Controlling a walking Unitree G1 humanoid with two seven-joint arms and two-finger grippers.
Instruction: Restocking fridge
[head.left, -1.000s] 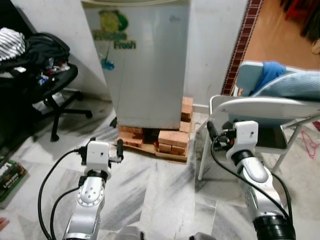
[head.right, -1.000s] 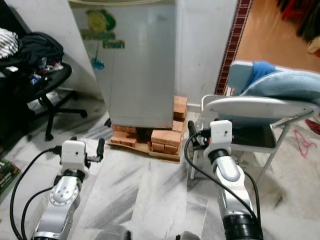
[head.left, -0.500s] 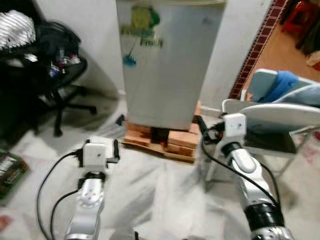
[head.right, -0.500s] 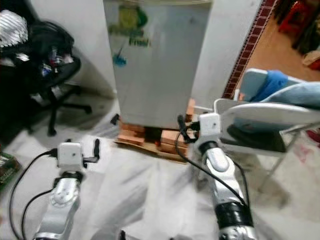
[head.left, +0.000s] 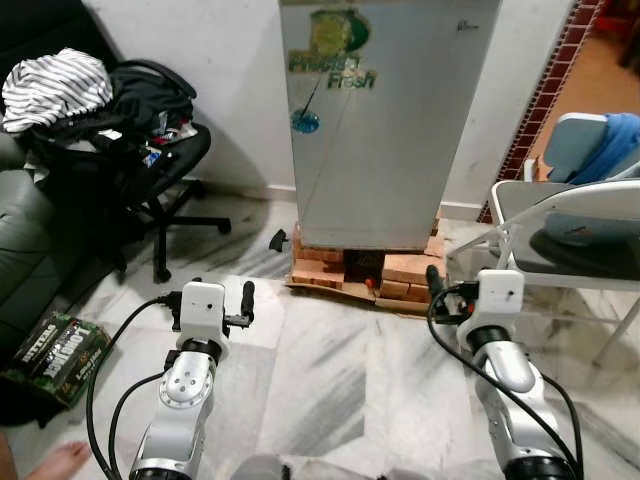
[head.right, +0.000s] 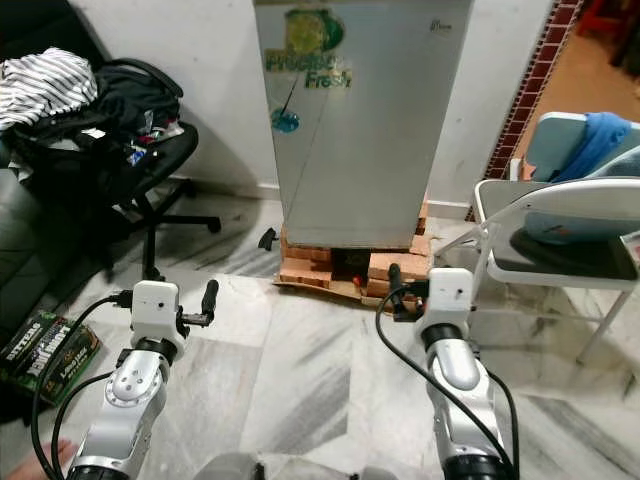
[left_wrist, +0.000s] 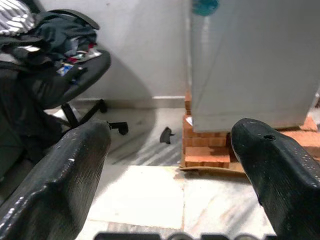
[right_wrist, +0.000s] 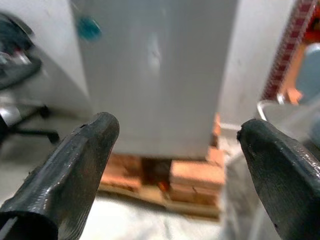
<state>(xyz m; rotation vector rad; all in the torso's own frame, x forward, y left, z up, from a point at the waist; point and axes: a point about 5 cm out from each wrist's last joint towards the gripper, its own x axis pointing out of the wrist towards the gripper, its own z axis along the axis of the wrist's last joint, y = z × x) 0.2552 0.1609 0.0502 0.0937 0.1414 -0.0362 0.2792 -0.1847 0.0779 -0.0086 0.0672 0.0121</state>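
The tall silver-grey fridge with a green "Fresh" sticker is standing straight ahead against the white wall, door shut, well apart from both arms. It is sitting raised on a stack of red bricks over a flat wooden board, probably to keep it off the floor. Nothing to stock it with is being carried, so this looks like the approach step: door needs opening first.

The left gripper is hanging out in front over the white-grey marble floor, fingers spread wide and empty; the left wrist view is looking between them at the brick base. The right gripper is doing the same on the other side, fingers wide apart, empty, aimed at the lower fridge front and bricks. Both arms are being held forward and low, likely a ready pose for walking up.

To the left, a black office swivel chair is piled with dark clothes and a striped black-and-white cloth; its wheeled base is reaching out toward the fridge's left side. A small black castor-like piece is lying on the floor just beside the bricks. On the right, a white metal folding chair with a blue cloth is standing near the fridge's right corner, close to the right arm, and could be crowding a door swing or that arm. A dark green printed box is lying on the floor at far left, next to a dark sofa edge. A person's bare foot is showing at the bottom left corner. The path straight ahead is looking open.
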